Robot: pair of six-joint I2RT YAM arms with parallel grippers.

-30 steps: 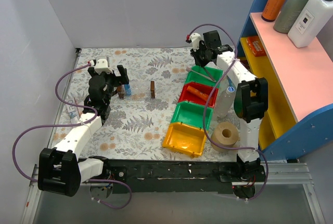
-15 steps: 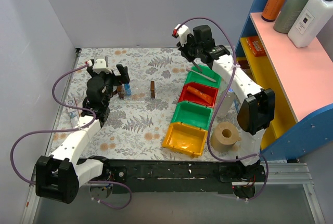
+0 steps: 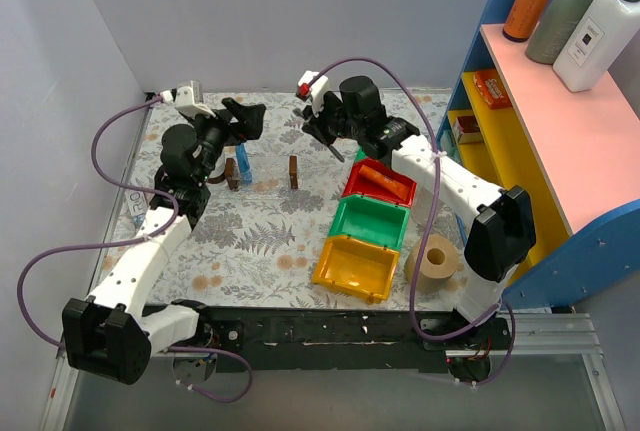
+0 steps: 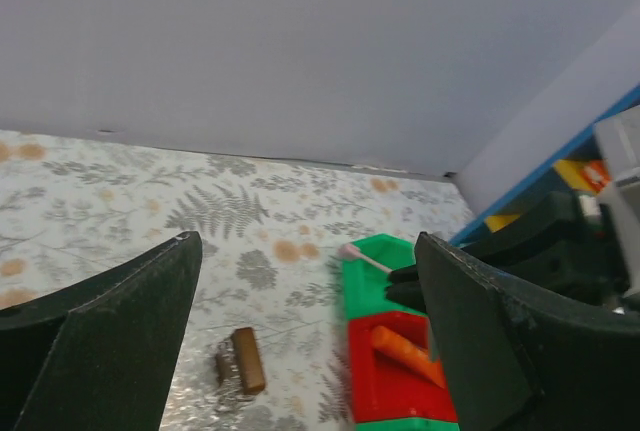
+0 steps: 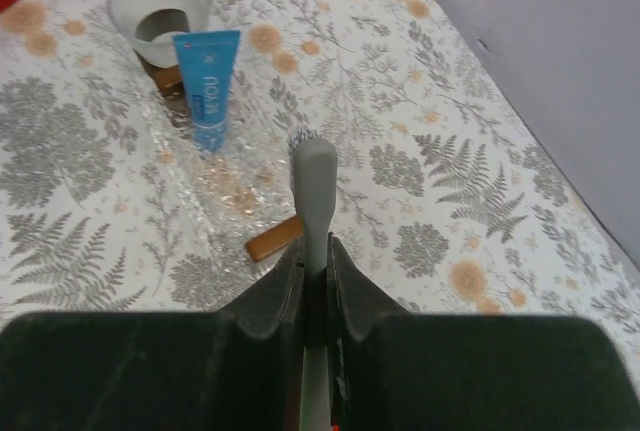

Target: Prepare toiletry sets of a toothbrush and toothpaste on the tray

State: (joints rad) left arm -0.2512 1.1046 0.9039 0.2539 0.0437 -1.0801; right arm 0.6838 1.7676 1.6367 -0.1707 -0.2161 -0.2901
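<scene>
The clear tray (image 3: 262,176) with brown end pieces (image 3: 293,171) lies at the back left of the table. The blue toothpaste (image 3: 242,164) stands leaning at the tray's left end; it also shows in the right wrist view (image 5: 208,86). My left gripper (image 3: 247,117) is open and empty, raised above and behind the toothpaste. My right gripper (image 3: 322,133) is shut on a grey toothbrush (image 5: 316,186) and holds it in the air just right of the tray; a brown end piece (image 5: 275,238) lies below the brush. The left wrist view shows the brush's tip (image 4: 351,250).
A row of bins runs right of the tray: green (image 3: 368,219), red (image 3: 381,183) holding an orange tube (image 3: 383,177), green, yellow (image 3: 353,268). A tape roll (image 3: 437,258) stands by the right arm. A blue shelf (image 3: 560,131) with bottles walls the right side.
My right arm swung left from above the far green bin toward the tray, carrying the toothbrush. My left gripper rose and tilted up away from the toothpaste.
</scene>
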